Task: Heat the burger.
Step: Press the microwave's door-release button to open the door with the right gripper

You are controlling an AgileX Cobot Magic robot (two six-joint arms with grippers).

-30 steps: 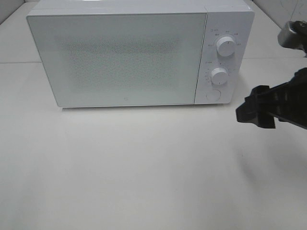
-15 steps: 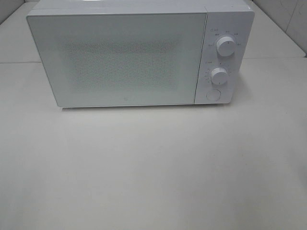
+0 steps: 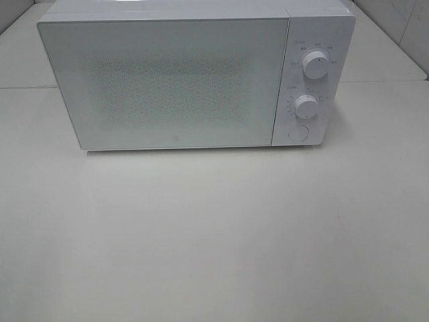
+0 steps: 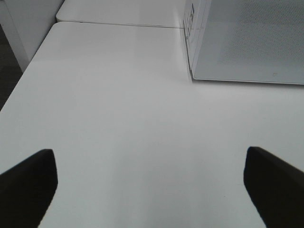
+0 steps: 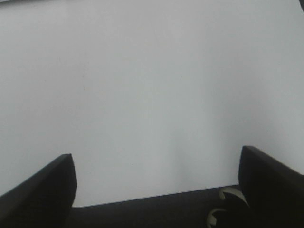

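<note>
The right gripper is withdrawn from the high view's right edge; it and the left gripper are spread, empty. The microwave is shut, heating probably set.

One white microwave stands on one table. The microwave has one door. Its control panel carries two round knobs, an upper knob and a lower knob, with one round button under them. Two grippers show, the left gripper and the right gripper, each with two dark fingers in view.
</note>
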